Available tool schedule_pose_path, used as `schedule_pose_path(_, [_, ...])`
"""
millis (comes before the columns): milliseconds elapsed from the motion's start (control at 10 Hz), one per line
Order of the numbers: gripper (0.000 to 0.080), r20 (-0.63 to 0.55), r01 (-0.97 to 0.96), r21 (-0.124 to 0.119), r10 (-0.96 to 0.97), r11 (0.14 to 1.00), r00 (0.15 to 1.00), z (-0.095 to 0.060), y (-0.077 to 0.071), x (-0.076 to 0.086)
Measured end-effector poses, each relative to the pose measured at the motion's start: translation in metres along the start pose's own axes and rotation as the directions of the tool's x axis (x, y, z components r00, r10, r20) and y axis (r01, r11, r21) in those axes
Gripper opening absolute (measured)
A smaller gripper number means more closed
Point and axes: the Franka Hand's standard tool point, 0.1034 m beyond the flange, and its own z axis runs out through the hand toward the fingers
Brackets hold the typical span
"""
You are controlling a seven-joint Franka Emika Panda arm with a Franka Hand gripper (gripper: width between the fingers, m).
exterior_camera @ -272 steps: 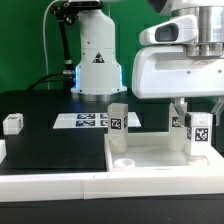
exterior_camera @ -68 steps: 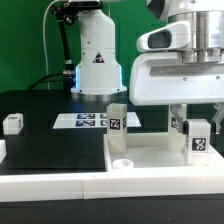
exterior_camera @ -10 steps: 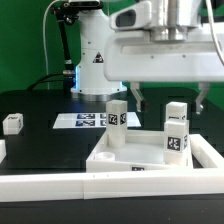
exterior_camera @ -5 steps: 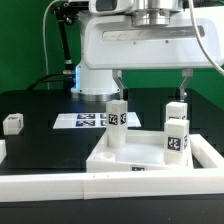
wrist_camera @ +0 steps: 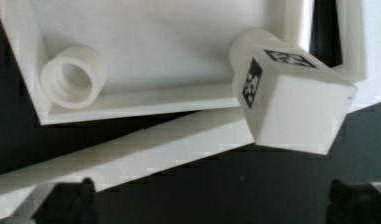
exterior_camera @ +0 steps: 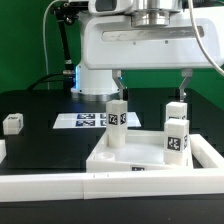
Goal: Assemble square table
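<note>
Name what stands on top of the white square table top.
On the table top stand three upright legs: one on the exterior view's left, two on its right, one behind the other. The rear one is partly covered.

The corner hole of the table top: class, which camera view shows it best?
The wrist view: the corner hole appears large and round in the table top. The exterior view shows the hole only as a small, flattened ring.

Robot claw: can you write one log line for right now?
gripper: open, holding nothing | white plastic square tabletop: on table | tagged white legs: three upright on it
</note>
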Motion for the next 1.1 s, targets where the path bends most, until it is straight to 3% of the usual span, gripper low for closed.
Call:
schedule_pose_path(100, [0.0649, 0.000, 0.061, -0.001, -0.061, 0.998, 0.998, -0.001, 0.003, 0.001])
schedule_pose_path(500, [0.0649, 0.010, 0.362, -0.002, -0.362, 0.932, 0.932, -0.011, 0.046, 0.013])
schedule_pose_path(1000, [0.0649, 0.014, 0.339, -0.005, -0.339, 0.941, 0.941, -0.009, 0.050, 0.013])
schedule_pose_path(1100, [0.0649, 0.014, 0.349, -0.009, -0.349, 0.937, 0.937, -0.008, 0.058, 0.015])
